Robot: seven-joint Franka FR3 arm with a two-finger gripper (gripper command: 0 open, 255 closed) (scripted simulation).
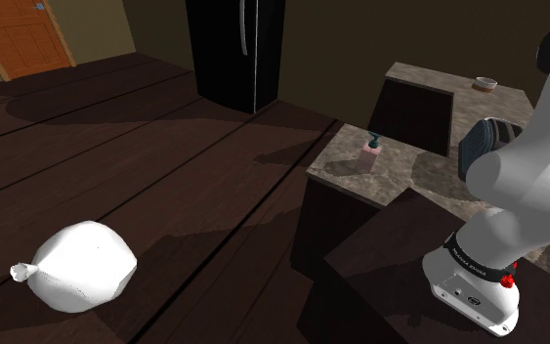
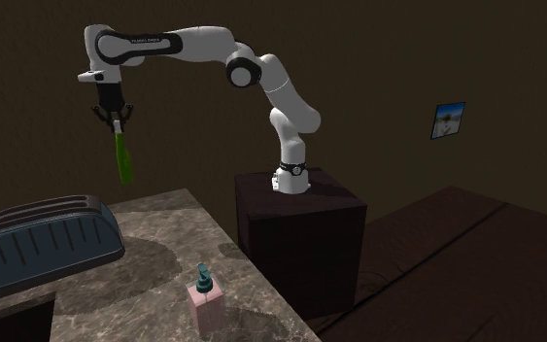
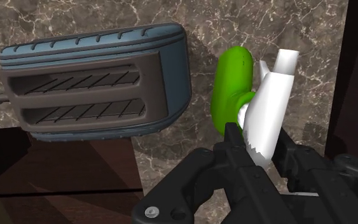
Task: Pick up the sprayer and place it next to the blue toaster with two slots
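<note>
Shoulder view: the white arm (image 1: 523,186) rises from its stand (image 1: 385,262) at the lower right and leaves the frame at the right edge.

Second exterior view: the arm arches up, then stretches flat toward this view's left. The gripper (image 2: 117,119) points down, high over the marble counter (image 2: 159,243). The sprayer (image 2: 122,157) hangs from it, slightly tilted, in the air beside the blue toaster (image 2: 43,243).

Wrist view: the fingers (image 3: 233,137) are clenched on the sprayer's white head. Its bright green bottle reaches on past the fingertips, seen beside the toaster's two slots.

A dark plank floor (image 1: 165,147) lay dim beside a marble counter (image 1: 336,168); an orange door (image 1: 19,34) and a black fridge (image 1: 238,49) stood behind.
</note>
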